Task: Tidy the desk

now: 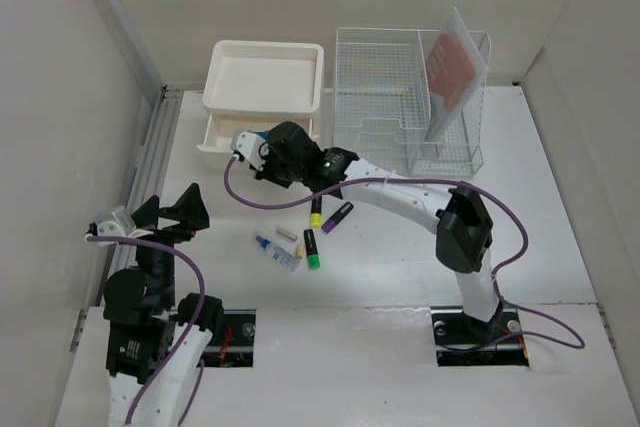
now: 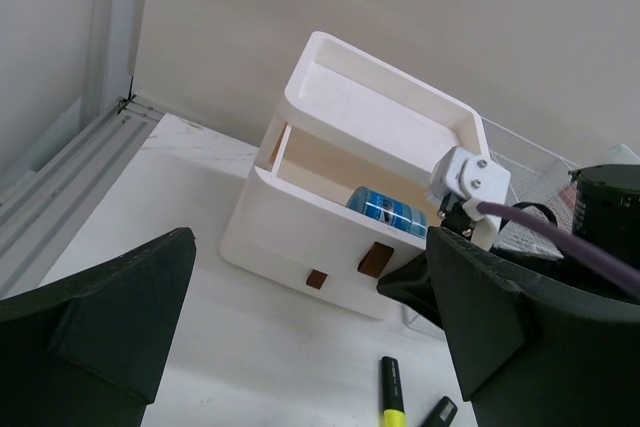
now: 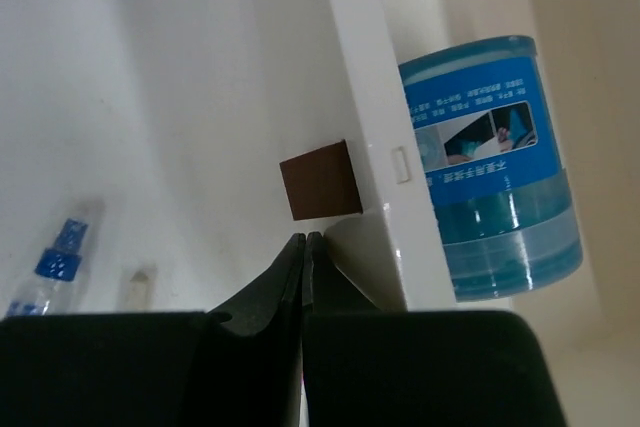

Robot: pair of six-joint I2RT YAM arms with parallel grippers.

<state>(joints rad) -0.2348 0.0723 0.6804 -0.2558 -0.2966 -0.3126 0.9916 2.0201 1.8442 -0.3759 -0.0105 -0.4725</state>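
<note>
The white desk (image 1: 560, 247) carries a cream drawer box (image 1: 262, 87) at the back, its drawer (image 1: 215, 137) pulled partly out. A blue canister (image 3: 490, 162) lies in the drawer and also shows in the left wrist view (image 2: 385, 209). My right gripper (image 1: 258, 159) is shut and empty; in the right wrist view its tips (image 3: 305, 242) rest against the drawer front, just below a brown handle (image 3: 320, 180). My left gripper (image 1: 165, 215) is open and empty above the desk's left side, apart from everything; in the left wrist view (image 2: 310, 247) it faces the drawer box (image 2: 300, 237).
On the desk in front of the drawer lie a yellow highlighter (image 1: 315, 209), a purple marker (image 1: 337, 215), a green highlighter (image 1: 311, 249), two small white pieces (image 1: 286, 234) and a blue-capped tube (image 1: 275, 252). A white wire rack (image 1: 400, 97) holding a red-and-white sheet (image 1: 455, 62) stands back right. A grey rail (image 1: 150, 157) runs along the left edge.
</note>
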